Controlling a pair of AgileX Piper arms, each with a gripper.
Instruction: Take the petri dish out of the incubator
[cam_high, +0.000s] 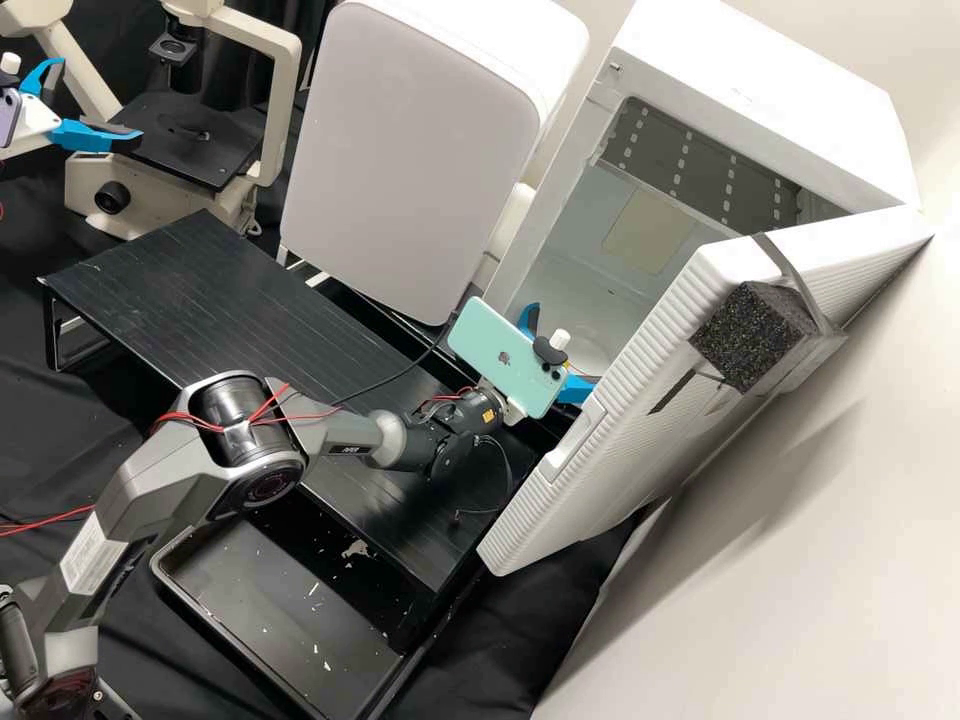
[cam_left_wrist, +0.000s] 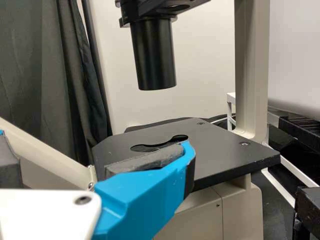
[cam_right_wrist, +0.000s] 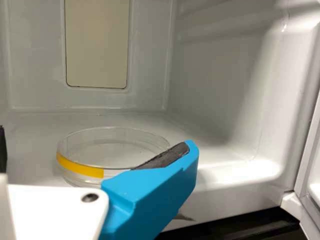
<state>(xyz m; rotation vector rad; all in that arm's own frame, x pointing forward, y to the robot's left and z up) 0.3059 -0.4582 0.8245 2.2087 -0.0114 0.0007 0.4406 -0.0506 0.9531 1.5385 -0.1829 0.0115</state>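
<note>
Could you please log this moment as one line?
Right hand: open, near dish | Petri dish: on incubator floor | Incubator door: open | Left hand: open, by microscope

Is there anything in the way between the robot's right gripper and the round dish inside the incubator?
No, nothing visible stands between the right gripper and the petri dish. The door is open, and the dish sits on the incubator floor.

Smooth off-white wall (cam_high: 790, 570) beside rumpled black cloth (cam_high: 50, 420).
A low, rectangular black platform (cam_high: 200, 300) stands over the cloth; a dark fabric curtain (cam_left_wrist: 35, 65) hangs in folds.
</note>
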